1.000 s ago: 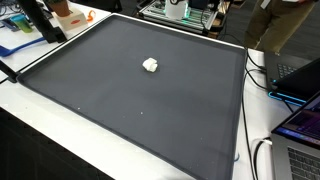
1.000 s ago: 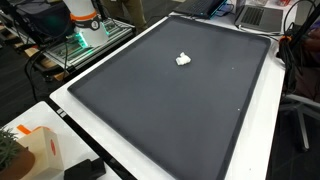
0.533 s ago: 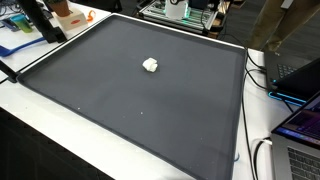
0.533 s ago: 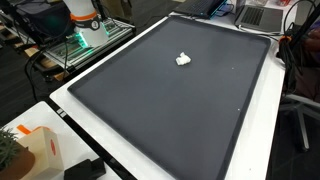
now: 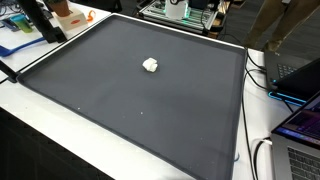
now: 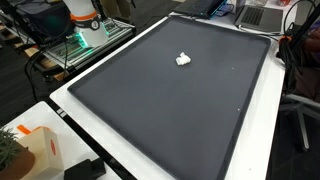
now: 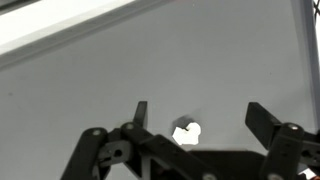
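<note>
A small white crumpled object lies alone on a large dark grey mat, toward its far half in both exterior views. In the wrist view my gripper hangs above the mat with both fingers spread wide and nothing between them. The white object shows down on the mat between the two fingers, clear of both. Neither exterior view shows the gripper itself.
A white table border frames the mat. The robot's base stands beyond the middle of one edge in an exterior view. Laptops and cables line one side; a white and orange box sits near a corner.
</note>
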`<state>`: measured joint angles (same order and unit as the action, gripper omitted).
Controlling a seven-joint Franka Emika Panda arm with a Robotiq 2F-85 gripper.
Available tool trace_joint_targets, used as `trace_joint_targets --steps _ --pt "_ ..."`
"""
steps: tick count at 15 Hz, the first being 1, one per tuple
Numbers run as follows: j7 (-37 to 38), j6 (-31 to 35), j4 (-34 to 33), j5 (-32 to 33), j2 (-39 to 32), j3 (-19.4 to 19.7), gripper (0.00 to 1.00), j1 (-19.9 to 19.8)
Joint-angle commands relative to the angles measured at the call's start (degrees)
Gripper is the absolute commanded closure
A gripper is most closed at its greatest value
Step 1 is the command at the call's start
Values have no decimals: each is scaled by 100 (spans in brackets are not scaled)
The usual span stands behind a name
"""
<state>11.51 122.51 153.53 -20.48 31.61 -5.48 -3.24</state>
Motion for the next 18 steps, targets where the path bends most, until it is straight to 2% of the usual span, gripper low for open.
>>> trace_joint_targets --steps 1,4,8,10,11,12,13,15,17,18 --pt "-480 1194 355 273 -295 -137 0 417" --pt "-645 2393 432 712 -901 -245 0 529" --pt "-758 3768 412 1639 -1649 -97 0 257" --pt "-862 4531 437 1412 -1959 115 0 456" --pt "-980 4722 437 981 -2086 281 0 745" --pt "-1445 4593 409 188 -2154 633 0 1326" --pt "-915 4489 428 1003 -1966 275 0 706" --pt "-1255 4504 391 442 -2127 478 0 1115" --pt "-1264 4506 383 368 -2147 510 0 1213" --pt "-1031 4960 381 245 -2348 442 0 1244"
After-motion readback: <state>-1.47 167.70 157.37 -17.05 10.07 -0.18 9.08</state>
